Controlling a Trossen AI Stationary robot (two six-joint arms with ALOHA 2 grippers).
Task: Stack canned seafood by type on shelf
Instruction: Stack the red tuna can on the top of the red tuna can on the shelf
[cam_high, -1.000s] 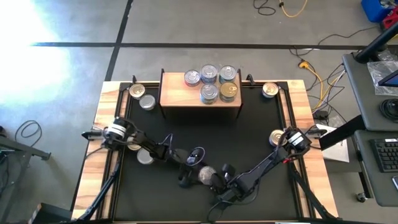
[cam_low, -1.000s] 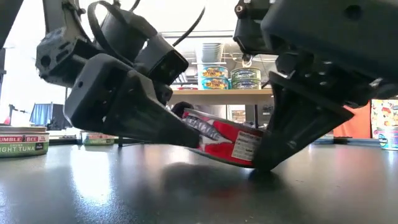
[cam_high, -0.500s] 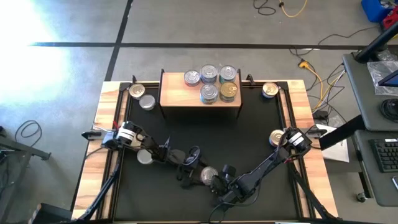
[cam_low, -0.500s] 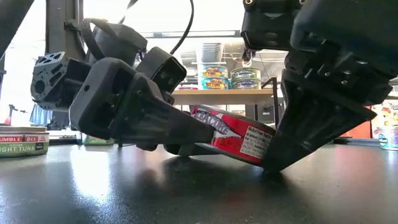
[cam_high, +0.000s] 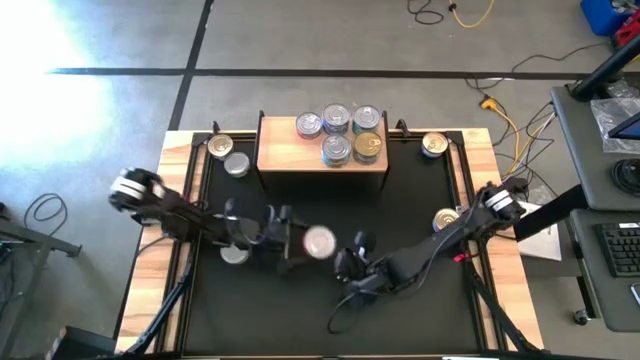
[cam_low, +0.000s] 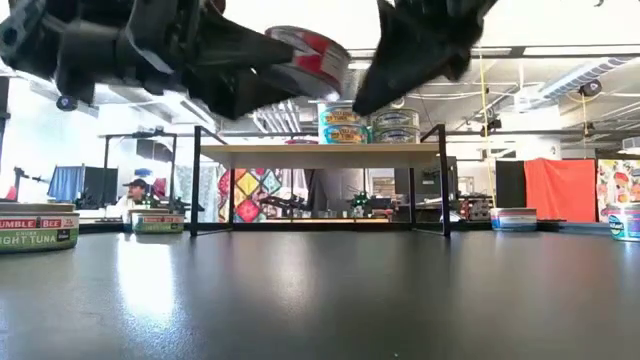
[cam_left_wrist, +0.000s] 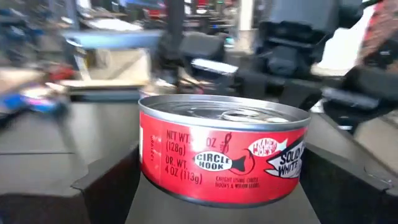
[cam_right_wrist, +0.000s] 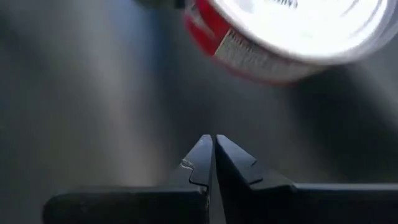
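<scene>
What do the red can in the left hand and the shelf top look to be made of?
Red can: likely metal, with a shiny ribbed silver lid and a glossy printed red label. Shelf: light wood board with visible grain, matte, on thin black legs, probably metal.

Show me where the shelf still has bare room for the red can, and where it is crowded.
The shelf is bare at its front left and in a strip along the left edge, beside the clustered cans. The front right corner is free too. The left pincer holds the red can above the mat.
</scene>
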